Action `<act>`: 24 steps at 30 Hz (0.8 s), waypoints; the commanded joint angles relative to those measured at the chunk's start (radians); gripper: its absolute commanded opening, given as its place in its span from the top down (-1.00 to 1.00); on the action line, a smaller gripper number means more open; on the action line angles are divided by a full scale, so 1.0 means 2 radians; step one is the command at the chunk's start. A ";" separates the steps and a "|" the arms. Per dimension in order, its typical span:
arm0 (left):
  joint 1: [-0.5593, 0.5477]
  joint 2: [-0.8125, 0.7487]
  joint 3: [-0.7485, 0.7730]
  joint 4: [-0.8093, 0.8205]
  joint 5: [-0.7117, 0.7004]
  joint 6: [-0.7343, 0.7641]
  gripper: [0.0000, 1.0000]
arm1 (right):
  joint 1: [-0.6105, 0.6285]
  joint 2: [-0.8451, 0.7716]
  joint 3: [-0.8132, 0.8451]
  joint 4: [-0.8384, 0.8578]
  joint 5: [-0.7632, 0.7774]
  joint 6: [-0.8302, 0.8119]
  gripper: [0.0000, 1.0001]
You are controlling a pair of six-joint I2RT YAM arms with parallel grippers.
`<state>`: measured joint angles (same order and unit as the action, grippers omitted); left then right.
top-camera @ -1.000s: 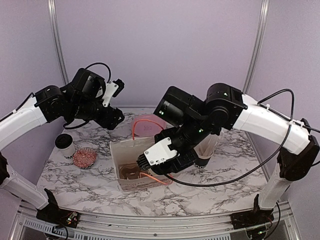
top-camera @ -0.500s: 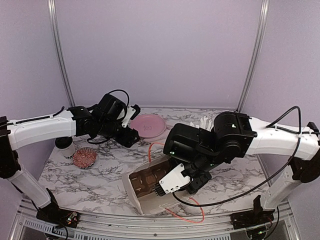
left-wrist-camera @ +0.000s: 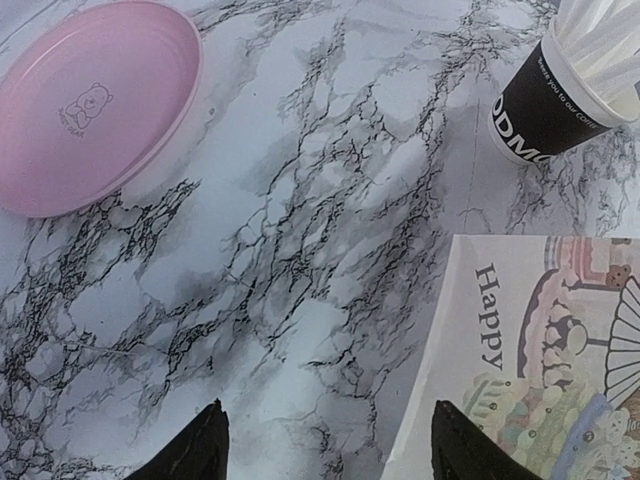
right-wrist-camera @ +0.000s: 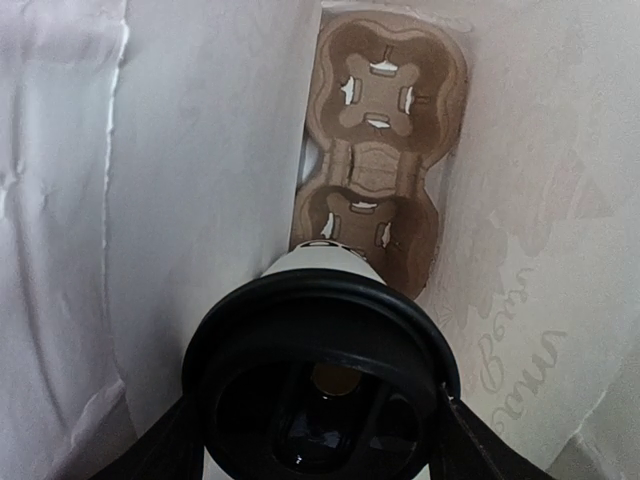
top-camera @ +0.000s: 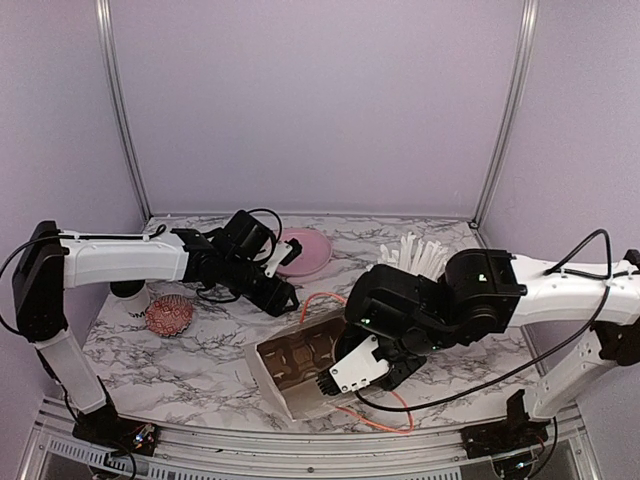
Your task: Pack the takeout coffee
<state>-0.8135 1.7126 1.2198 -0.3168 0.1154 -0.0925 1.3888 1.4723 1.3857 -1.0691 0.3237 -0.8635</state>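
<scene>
My right gripper [top-camera: 325,383] reaches into the mouth of a white paper bag [top-camera: 290,365] that stands tilted toward the front. In the right wrist view the gripper [right-wrist-camera: 320,425] is shut on a white takeout cup with a black lid [right-wrist-camera: 320,385] inside the bag. A brown cardboard cup carrier [right-wrist-camera: 378,170] sits at the bag's bottom, beyond the cup. A second white cup [top-camera: 129,294] stands at the far left, half hidden behind my left arm. My left gripper [top-camera: 284,297] is open and empty just beside the bag's upper left edge [left-wrist-camera: 530,370].
A pink plate [top-camera: 300,250] lies at the back middle, also in the left wrist view [left-wrist-camera: 95,105]. A black cup full of white straws [top-camera: 410,255] stands at the back right [left-wrist-camera: 555,95]. A red mesh ball [top-camera: 168,313] lies at the left. The bag's orange handle [top-camera: 385,415] trails near the front edge.
The bag went from upright to tilted toward the front. My right arm dropped low and pushed the cup into the bag. My left arm stretched right and down to the bag.
</scene>
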 commanded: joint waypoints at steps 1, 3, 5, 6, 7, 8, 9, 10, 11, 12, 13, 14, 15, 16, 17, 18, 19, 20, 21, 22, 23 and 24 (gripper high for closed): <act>0.001 0.003 -0.001 0.016 0.037 -0.008 -0.40 | 0.012 -0.037 -0.020 0.045 -0.004 -0.011 0.27; 0.001 0.007 -0.001 0.018 0.049 -0.008 -0.40 | 0.012 -0.041 -0.025 0.059 0.000 -0.005 0.27; 0.001 0.012 -0.001 0.019 0.060 -0.004 -0.40 | 0.013 -0.045 -0.036 0.083 0.013 -0.002 0.28; 0.001 0.015 -0.001 0.020 0.066 -0.001 -0.40 | 0.013 -0.045 -0.043 0.093 0.019 -0.003 0.28; 0.002 0.017 -0.001 0.020 0.069 0.000 -0.40 | 0.013 -0.047 -0.050 0.105 0.028 -0.004 0.29; 0.001 0.020 0.000 0.020 0.072 0.000 -0.40 | 0.013 -0.048 -0.056 0.116 0.035 -0.005 0.30; 0.001 0.022 -0.001 0.020 0.076 0.000 -0.40 | 0.013 -0.048 -0.061 0.124 0.040 -0.004 0.30; 0.001 0.023 -0.002 0.020 0.080 0.000 -0.40 | 0.013 -0.048 -0.064 0.130 0.043 -0.004 0.30; 0.001 0.023 -0.002 0.021 0.083 0.000 -0.40 | 0.013 -0.048 -0.069 0.138 0.048 -0.004 0.30; 0.001 0.024 -0.003 0.021 0.085 0.000 -0.40 | 0.012 -0.049 -0.072 0.146 0.055 -0.005 0.30; 0.001 0.023 -0.005 0.022 0.087 0.001 -0.40 | 0.012 -0.049 -0.075 0.151 0.059 -0.006 0.30; 0.001 0.023 -0.006 0.022 0.090 0.000 -0.40 | 0.012 -0.048 -0.077 0.156 0.062 -0.007 0.30; 0.001 0.023 -0.007 0.023 0.092 0.001 -0.39 | 0.011 -0.048 -0.077 0.161 0.064 -0.008 0.31; 0.001 0.023 -0.008 0.023 0.093 0.001 -0.40 | 0.011 -0.049 -0.080 0.165 0.065 -0.008 0.31; 0.000 0.023 -0.009 0.024 0.096 0.001 -0.39 | 0.010 -0.049 -0.082 0.170 0.065 -0.010 0.31; 0.000 0.025 -0.009 0.024 0.099 0.003 -0.39 | 0.009 -0.049 -0.085 0.175 0.062 -0.012 0.30; 0.000 0.025 -0.008 0.025 0.102 0.003 -0.39 | 0.008 -0.049 -0.088 0.180 0.061 -0.015 0.30; 0.000 0.026 -0.008 0.025 0.103 0.003 -0.39 | 0.007 -0.049 -0.092 0.185 0.059 -0.018 0.31; 0.001 0.027 -0.008 0.025 0.104 0.004 -0.39 | 0.006 -0.048 -0.094 0.190 0.057 -0.022 0.31; 0.001 0.027 -0.008 0.026 0.106 0.004 -0.38 | 0.005 -0.047 -0.095 0.193 0.054 -0.024 0.30; 0.001 0.027 -0.008 0.026 0.107 0.003 -0.38 | 0.003 -0.046 -0.095 0.195 0.050 -0.024 0.30; 0.001 0.027 -0.008 0.027 0.108 0.003 -0.38 | 0.001 -0.044 -0.095 0.196 0.048 -0.025 0.31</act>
<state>-0.8135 1.7485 1.2140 -0.2878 0.3012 -0.0967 1.4025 1.3903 1.1969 -0.7551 0.4129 -0.9031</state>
